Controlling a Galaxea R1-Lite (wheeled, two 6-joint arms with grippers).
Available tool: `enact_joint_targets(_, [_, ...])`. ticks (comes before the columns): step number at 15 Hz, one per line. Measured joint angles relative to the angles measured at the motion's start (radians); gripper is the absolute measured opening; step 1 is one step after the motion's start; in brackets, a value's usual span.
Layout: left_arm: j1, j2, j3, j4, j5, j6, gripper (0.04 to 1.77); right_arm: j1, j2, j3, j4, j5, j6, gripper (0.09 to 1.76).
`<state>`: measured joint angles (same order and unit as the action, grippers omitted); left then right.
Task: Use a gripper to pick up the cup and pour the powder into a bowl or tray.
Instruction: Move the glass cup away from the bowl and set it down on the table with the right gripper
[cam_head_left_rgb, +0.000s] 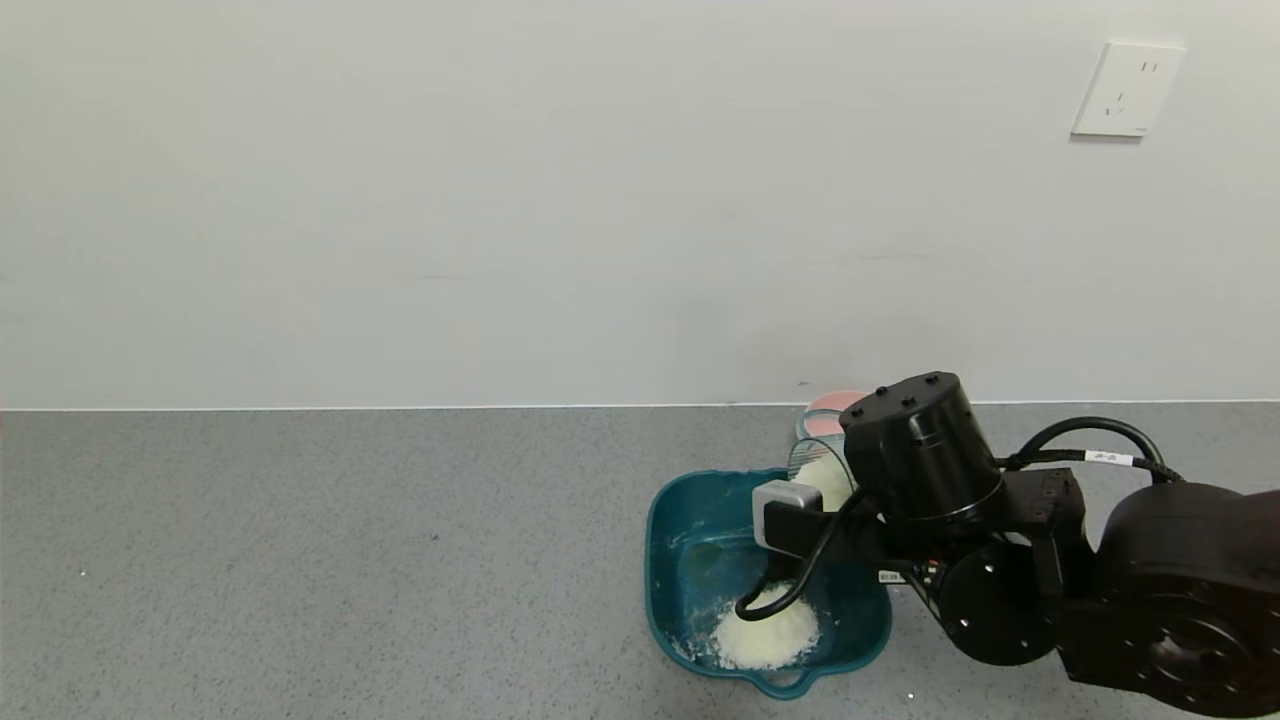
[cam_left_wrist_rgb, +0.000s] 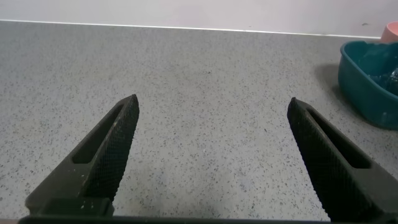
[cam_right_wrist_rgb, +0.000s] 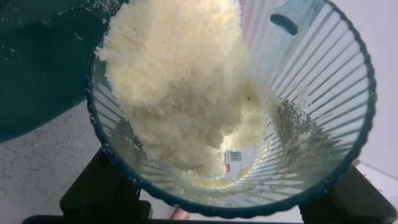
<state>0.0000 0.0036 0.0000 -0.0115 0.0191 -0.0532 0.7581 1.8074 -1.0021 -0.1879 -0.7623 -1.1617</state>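
Note:
My right gripper (cam_head_left_rgb: 828, 508) is shut on the cup (cam_head_left_rgb: 820, 468) and holds it tipped over the far right part of the dark teal tray (cam_head_left_rgb: 668, 540). A cream heap of powder (cam_head_left_rgb: 766, 634) lies in the tray's near part. In the right wrist view I look into the ribbed cup (cam_right_wrist_rgb: 339, 87); a clump of powder (cam_right_wrist_rgb: 180, 81) slides toward its rim, with the tray (cam_right_wrist_rgb: 37, 68) beyond. The black fingers (cam_right_wrist_rgb: 99, 193) flank the cup. My left gripper (cam_left_wrist_rgb: 212, 102) is open and empty over bare table, left of the tray (cam_left_wrist_rgb: 367, 81).
A round pink bowl (cam_head_left_rgb: 835, 405) stands just behind the tray near the wall, and also shows in the left wrist view (cam_left_wrist_rgb: 392, 31). The grey speckled table (cam_head_left_rgb: 300, 550) stretches to the left. A wall socket (cam_head_left_rgb: 1125, 90) is at the upper right.

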Motion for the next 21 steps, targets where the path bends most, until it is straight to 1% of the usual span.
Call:
enact_joint_targets(1, [0.000,0.000,0.000,0.000,0.000,0.000,1.72,-0.005,-0.008,0.007,-0.003,0.015,0.031,1.34])
enact_joint_targets(3, [0.000,0.000,0.000,0.000,0.000,0.000,1.72,-0.011,-0.022,0.023,0.001,0.029,0.136,1.34])
enact_joint_targets(8, [0.000,0.000,0.000,0.000,0.000,0.000,1.72,-0.017,-0.050,0.095,-0.003,0.032,0.410,1.34])
enact_joint_targets(10, [0.000,0.000,0.000,0.000,0.000,0.000,1.72,-0.020,-0.056,0.107,-0.003,0.032,0.505,1.34])
enact_joint_targets(11, [0.000,0.000,0.000,0.000,0.000,0.000,1.72,-0.026,-0.062,0.109,-0.001,0.032,0.533,1.34])
enact_joint_targets(13, [0.000,0.000,0.000,0.000,0.000,0.000,1.72,-0.052,-0.079,0.114,-0.001,0.032,0.563,1.34])
enact_joint_targets(15, [0.000,0.000,0.000,0.000,0.000,0.000,1.72,-0.085,-0.098,0.118,-0.004,0.043,0.646,1.34])
enact_joint_targets(18, [0.000,0.000,0.000,0.000,0.000,0.000,1.72,-0.111,-0.133,0.131,-0.004,0.086,0.830,1.34])
enact_joint_targets(21, [0.000,0.000,0.000,0.000,0.000,0.000,1.72,-0.165,-0.172,0.175,-0.014,0.095,1.001,1.34])
